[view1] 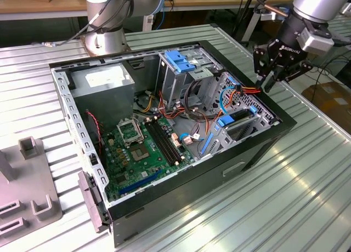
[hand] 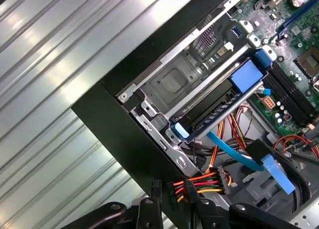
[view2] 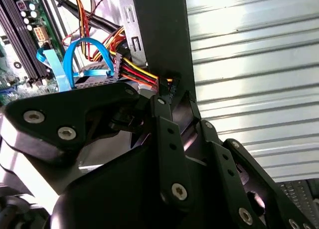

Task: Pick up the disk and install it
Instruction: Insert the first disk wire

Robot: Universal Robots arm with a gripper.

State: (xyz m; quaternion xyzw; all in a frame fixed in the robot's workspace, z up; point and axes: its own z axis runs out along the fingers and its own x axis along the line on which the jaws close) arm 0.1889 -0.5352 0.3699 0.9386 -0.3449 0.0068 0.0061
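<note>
Exterior view: the gripper (view1: 270, 86) hangs over the right-hand rim of the open computer case (view1: 164, 208), jaws drawn narrow. The disk (view1: 239, 116) lies just below it and a little further into the case, seated between blue rails in the drive cage (view1: 241, 130). Second wrist view: the gripper (view2: 167, 92) is still part open around a power plug (view2: 167, 83) trailing red, yellow and black wires. First wrist view: beyond the gripper (hand: 172, 203) and plug (hand: 172, 189), the disk (hand: 212, 117) shows edge-on, its long axis running along the case wall.
</note>
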